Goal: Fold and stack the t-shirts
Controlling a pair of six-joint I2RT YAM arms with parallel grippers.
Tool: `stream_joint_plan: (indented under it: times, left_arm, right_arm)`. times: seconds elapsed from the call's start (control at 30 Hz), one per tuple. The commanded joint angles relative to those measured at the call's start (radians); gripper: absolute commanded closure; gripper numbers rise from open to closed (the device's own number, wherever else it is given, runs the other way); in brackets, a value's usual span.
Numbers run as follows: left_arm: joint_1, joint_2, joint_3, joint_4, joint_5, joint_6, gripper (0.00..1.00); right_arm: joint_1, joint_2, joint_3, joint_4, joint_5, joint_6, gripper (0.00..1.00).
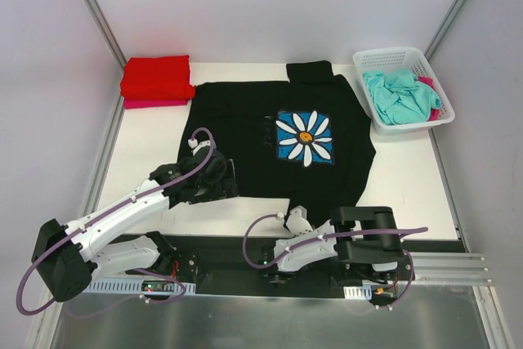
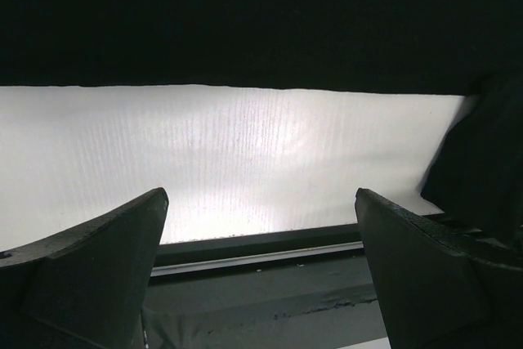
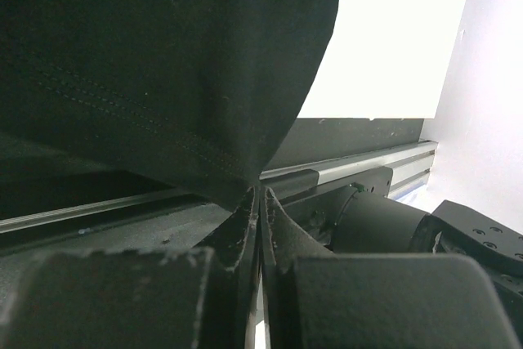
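With the right tool (image 3: 258, 202) pinched shut at the sleeve of the black t-shirt (image 3: 147, 63), the wide-open left tool (image 2: 260, 226) should grip the side edge just ahead of it equally deep before lifting.

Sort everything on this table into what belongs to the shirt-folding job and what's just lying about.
Belongs to the job:
black daisy tee
folded red tee
folded pink tee under it
teal tee and pink cloth in the basket

Just lying about:
white basket
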Motion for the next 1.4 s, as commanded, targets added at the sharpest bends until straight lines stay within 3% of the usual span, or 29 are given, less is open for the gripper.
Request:
stream_joint_plan:
  times: [0.0, 0.07, 0.13, 0.37, 0.63, 0.87, 1.37]
  left_arm:
    - [-0.012, -0.013, 0.031, -0.023, -0.021, -0.015, 0.01]
    - [-0.016, -0.01, 0.031, -0.023, -0.021, -0.017, 0.01]
    - [-0.018, -0.005, 0.033, -0.021, -0.021, -0.02, 0.01]
    - [-0.041, 0.019, 0.051, -0.021, -0.029, -0.023, 0.01]
    - [-0.062, -0.015, 0.047, -0.021, -0.038, -0.037, 0.01]
    - [-0.075, -0.018, 0.048, -0.023, -0.039, -0.04, 0.01]
    - [-0.093, 0.016, 0.067, -0.023, -0.047, -0.049, 0.01]
  right_arm:
    - [0.001, -0.069, -0.01, -0.041, -0.033, 0.058, 0.96]
    - [0.037, -0.115, 0.005, -0.054, -0.031, 0.087, 0.81]
    - [0.065, -0.135, 0.034, -0.107, -0.021, 0.133, 0.58]
    - [0.079, -0.294, 0.025, -0.079, 0.008, 0.28, 0.16]
    - [0.076, -0.404, -0.132, -0.006, -0.026, 0.394, 0.18]
    - [0.03, -0.469, -0.254, 0.135, -0.079, 0.367, 0.24]
    - [-0.074, -0.505, -0.354, 0.319, -0.119, 0.224, 0.4]
